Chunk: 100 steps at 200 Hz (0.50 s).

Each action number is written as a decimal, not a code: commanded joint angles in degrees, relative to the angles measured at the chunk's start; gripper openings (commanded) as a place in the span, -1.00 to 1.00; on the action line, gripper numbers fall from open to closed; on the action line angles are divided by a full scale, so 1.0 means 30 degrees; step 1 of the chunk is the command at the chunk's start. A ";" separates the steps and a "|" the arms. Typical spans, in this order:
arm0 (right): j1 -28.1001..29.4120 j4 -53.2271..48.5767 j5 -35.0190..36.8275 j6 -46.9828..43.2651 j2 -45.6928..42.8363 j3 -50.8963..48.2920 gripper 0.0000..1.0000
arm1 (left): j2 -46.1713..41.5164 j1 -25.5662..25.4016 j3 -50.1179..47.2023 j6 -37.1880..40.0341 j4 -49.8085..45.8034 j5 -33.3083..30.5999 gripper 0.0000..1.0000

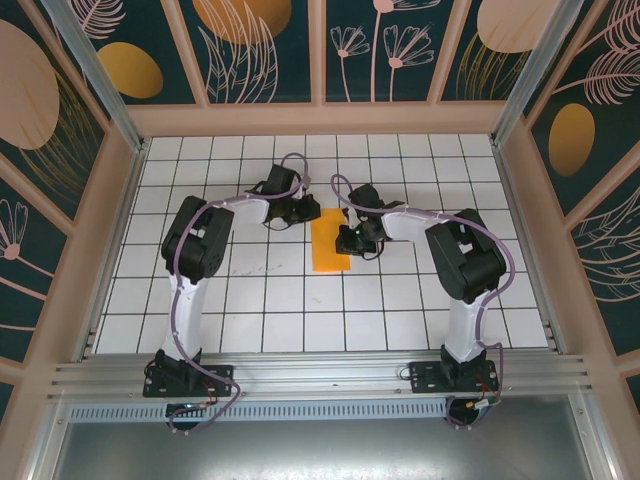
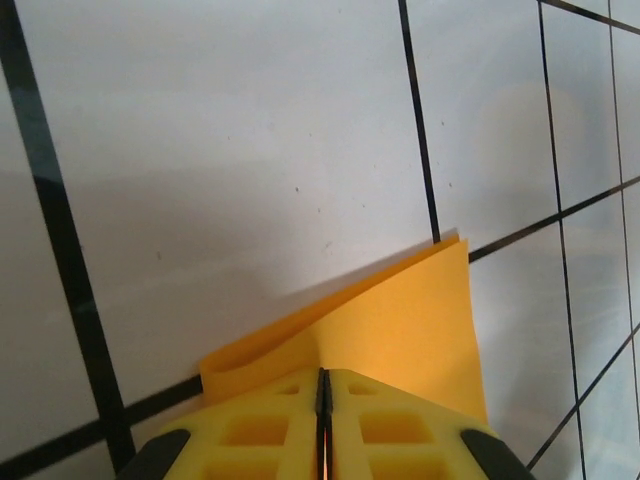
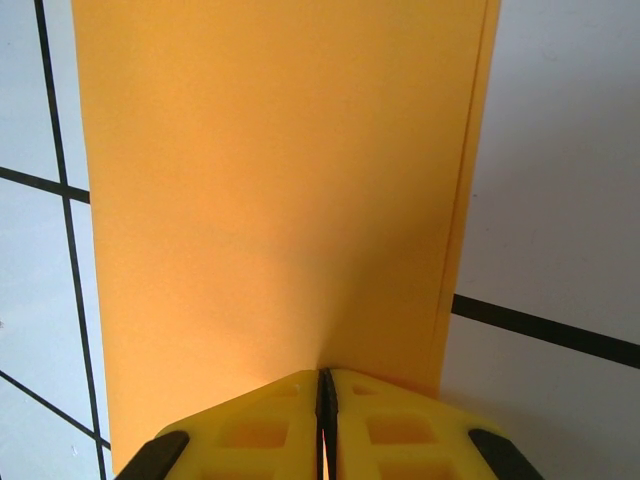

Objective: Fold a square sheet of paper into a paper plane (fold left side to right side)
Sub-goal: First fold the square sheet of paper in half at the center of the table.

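Note:
The square sheet of paper (image 1: pixel 330 248) is orange-yellow and lies folded in half on the white grid table, a narrow upright rectangle about one tile wide. My left gripper (image 1: pixel 303 213) is shut, its tips down on the sheet's far left corner. In the left wrist view the sheet (image 2: pixel 400 320) bulges in a soft loop along the fold beside the yellow fingers (image 2: pixel 260 430). My right gripper (image 1: pixel 352 240) is shut too, its tips resting on the sheet's right side. The right wrist view shows the sheet (image 3: pixel 270 180) flat, with the lower layer's edge peeking out on the right.
The table (image 1: pixel 260 300) is white with black grid lines. Wooden-framed walls with a dark floral pattern (image 1: pixel 260 50) close it in at the back and sides. An aluminium rail (image 1: pixel 320 375) carries both arm bases at the near edge.

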 commanded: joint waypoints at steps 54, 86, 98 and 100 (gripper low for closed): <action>-0.0016 -0.0808 0.0345 0.0635 0.0318 -0.1929 -0.76 | 0.1088 0.1318 0.2311 0.1277 -0.1014 -0.2671 -0.69; 0.0014 0.0088 -0.0039 0.1353 -0.0020 -0.2375 -0.75 | 0.0578 0.1711 0.3315 0.1827 -0.1642 -0.2177 -0.69; 0.0010 0.0868 -0.0525 0.1658 -0.0205 -0.2398 -0.75 | -0.0137 0.1704 0.3014 0.1916 -0.1596 -0.1961 -0.68; 0.0012 0.0981 -0.0588 0.1711 -0.0226 -0.2409 -0.75 | -0.0272 0.1703 0.2914 0.1927 -0.1551 -0.1931 -0.68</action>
